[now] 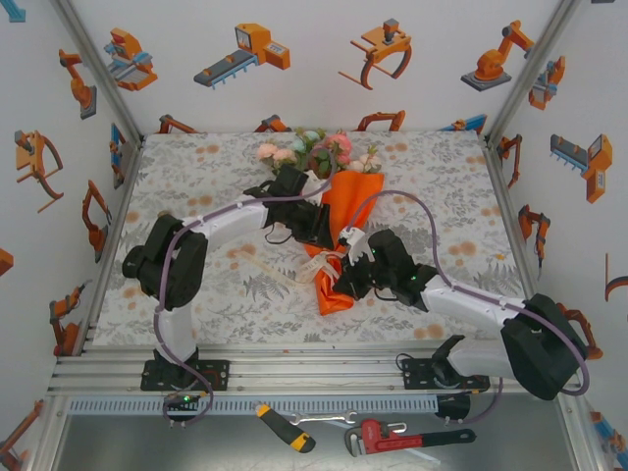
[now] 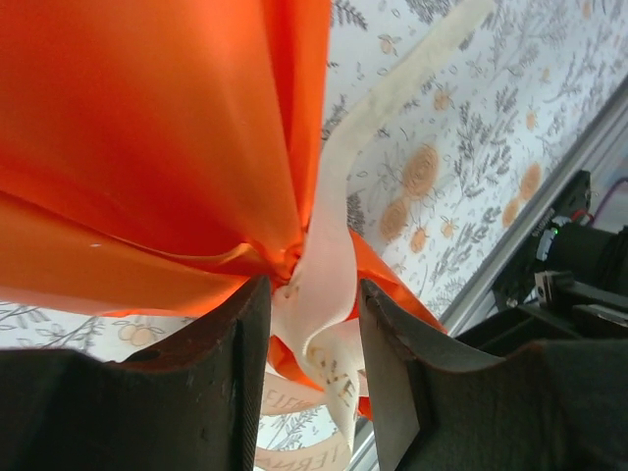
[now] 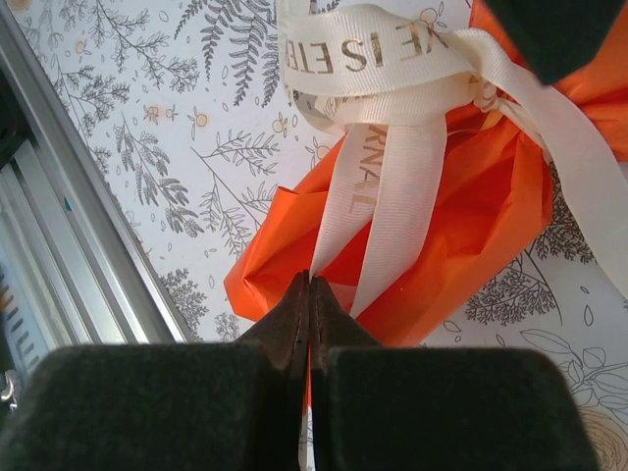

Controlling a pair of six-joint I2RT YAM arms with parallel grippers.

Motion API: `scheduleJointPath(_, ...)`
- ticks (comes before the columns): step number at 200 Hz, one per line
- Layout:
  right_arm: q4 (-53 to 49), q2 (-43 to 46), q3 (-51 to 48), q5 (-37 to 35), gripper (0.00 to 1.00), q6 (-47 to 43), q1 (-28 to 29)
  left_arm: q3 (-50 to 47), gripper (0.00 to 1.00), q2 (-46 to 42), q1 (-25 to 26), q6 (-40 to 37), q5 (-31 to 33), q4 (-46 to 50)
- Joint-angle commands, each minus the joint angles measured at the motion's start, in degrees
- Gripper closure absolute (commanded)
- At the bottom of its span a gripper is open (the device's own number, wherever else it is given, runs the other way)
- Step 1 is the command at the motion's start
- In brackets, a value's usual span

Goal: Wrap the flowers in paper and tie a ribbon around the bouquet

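**Ribbon handling**

My left pincer (image 2: 312,294) is standing half open, jaws straddling the soft cream printed ribbon (image 2: 329,235) that is cinching the thin orange paper cone (image 2: 147,118). My right pincer (image 3: 309,285) is pressing shut, seemingly nipping one limp tail at its tips. I am judging the ribbon slippery, so a grip close to the knot looks best.

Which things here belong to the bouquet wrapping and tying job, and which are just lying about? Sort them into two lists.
Job in hand:
flowers
orange paper
cream ribbon

Lying about:
yellow-handled screwdriver
red pipe wrench
small silver spanner
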State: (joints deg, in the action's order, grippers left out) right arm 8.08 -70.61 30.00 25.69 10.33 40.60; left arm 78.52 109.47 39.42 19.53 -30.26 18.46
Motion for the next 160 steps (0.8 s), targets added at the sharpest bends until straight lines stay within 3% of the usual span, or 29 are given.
scheduleJointPath(1, 1.2, -0.9, 1.0, 0.1, 1.00, -1.7, 0.1, -1.0, 0.58, -0.5, 0.4, -1.0, -3.7, 0.8)
scheduleJointPath(33, -0.5, -0.8, 1.9, -0.4, 1.00, -2.5, 0.1, -0.9, 0.61, 0.2, 0.6, -1.2, -6.1, 1.6)
scheduleJointPath(76, -0.9, 0.1, 2.2, -1.6, 1.00, -3.2, 0.1, -0.3, 0.83, 0.4, 0.7, -2.1, -5.3, 3.8)
scheduleJointPath(99, -1.3, 0.7, 2.4, -2.2, 1.00, -3.4, 0.1, 0.6, 1.00, 0.2, 0.7, -2.1, -4.0, 4.2)
scheduleJointPath(132, -1.4, 1.6, 2.2, -1.5, 1.00, -4.0, 0.1, 1.1, 1.00, -2.0, 0.2, 2.3, -5.6, -0.9)
scheduleJointPath(160, -1.6, 1.8, 1.8, -1.6, 0.89, -4.3, 0.1, -0.1, 1.00, -4.4, 0.1, 6.9, -5.7, -6.8)
